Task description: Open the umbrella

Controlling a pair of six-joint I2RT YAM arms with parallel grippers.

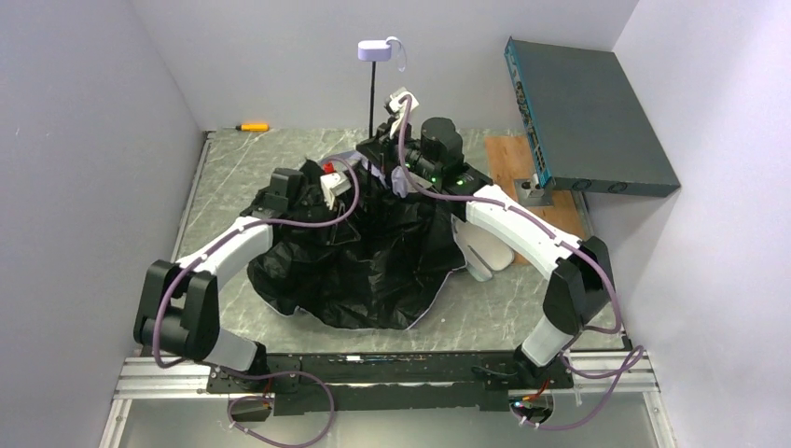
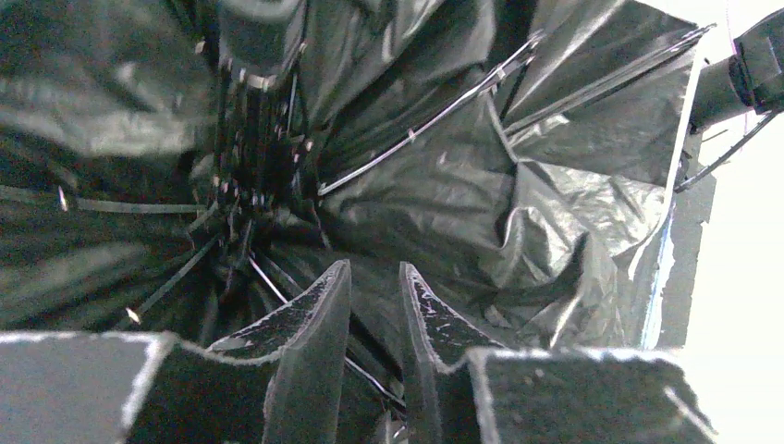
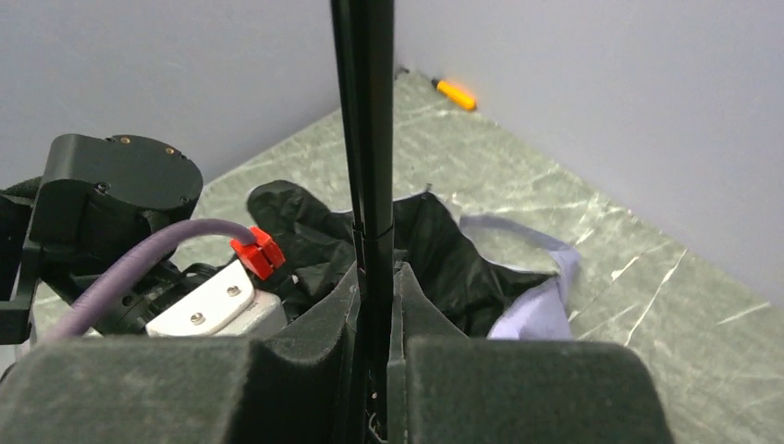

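At the middle of the table (image 1: 233, 177), the umbrella (image 1: 364, 266) lies canopy-down, half spread, its shaft (image 3: 365, 139) upright. The right end effector (image 3: 374, 277) is clenched on this shaft. The left end effector (image 2: 374, 277) hangs among the ribs (image 2: 434, 116), fingers (image 2: 314, 319) narrowly apart; whether it grasps anything I cannot tell. The spreading step seems in hand; next, the ribs need pushing outward until the canopy locks.

Shaft (image 3: 362, 111): top in full view. Left gripper (image 2: 374, 277): grip on canopy (image 1: 373, 271) unclear. Case (image 1: 487, 259): partly hidden under right arm (image 1: 522, 229).
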